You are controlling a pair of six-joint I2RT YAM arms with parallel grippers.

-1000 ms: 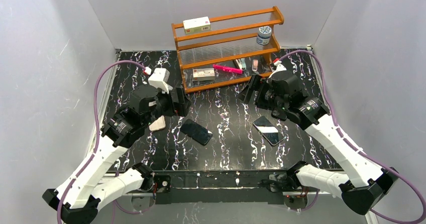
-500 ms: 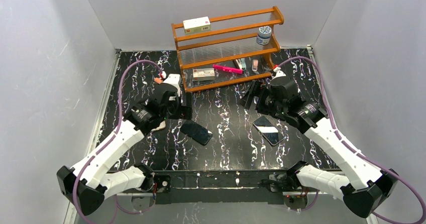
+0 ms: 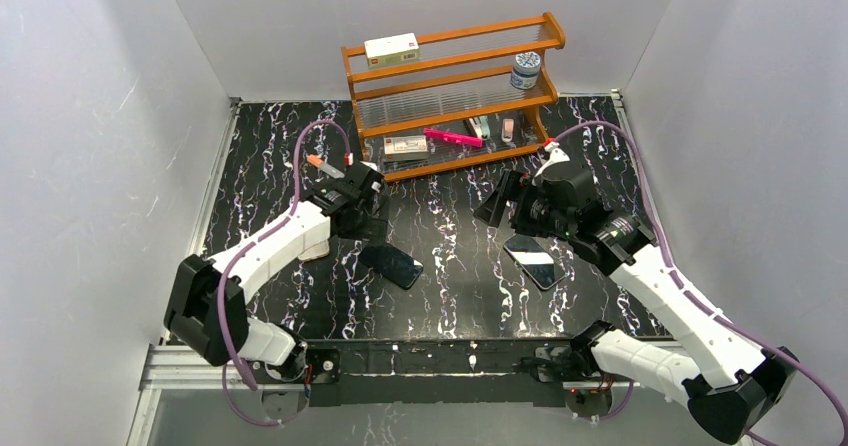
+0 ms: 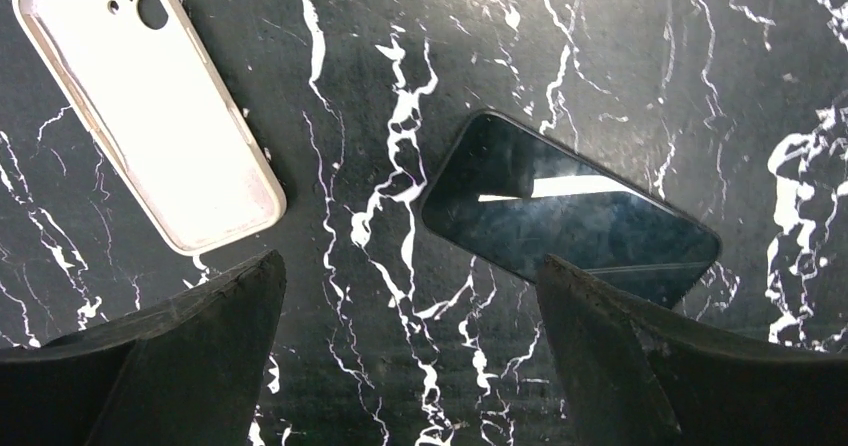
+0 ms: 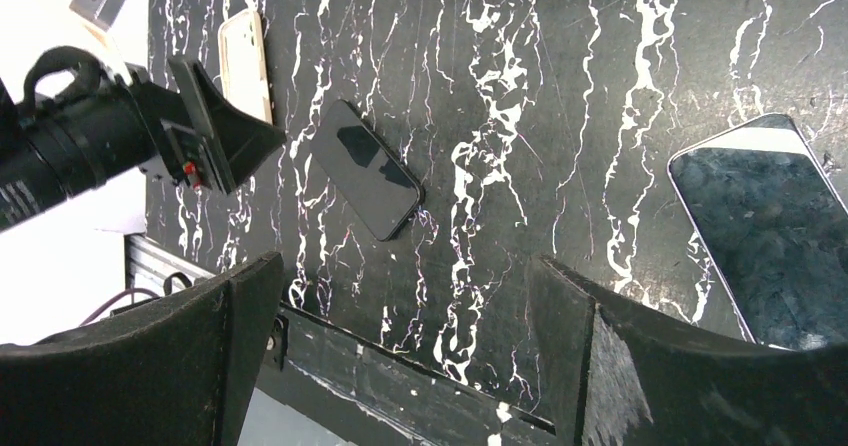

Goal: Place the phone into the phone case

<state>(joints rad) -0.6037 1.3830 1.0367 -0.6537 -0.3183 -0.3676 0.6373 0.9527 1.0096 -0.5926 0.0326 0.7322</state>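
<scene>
The phone (image 3: 534,259), with a glossy dark screen and a thin pale rim, lies flat right of centre; it also shows in the right wrist view (image 5: 765,226). A second phone, a flat black slab, lies left of centre, seen in the left wrist view (image 4: 570,221) and the right wrist view (image 5: 365,169). My left gripper (image 3: 366,216) (image 4: 410,261) is open and empty, hovering just left of the black phone. My right gripper (image 3: 500,198) (image 5: 410,266) is open and empty, above the table left of the phone.
A pale pink-rimmed case (image 4: 145,106) with camera holes lies left of the black phone, partly under my left arm (image 3: 315,249). A wooden rack (image 3: 450,96) with boxes, a jar and small items stands at the back. The table's front rail (image 5: 400,366) is near.
My left arm has lowered its gripper well down towards the table. My right gripper has shifted slightly nearer and lower.
</scene>
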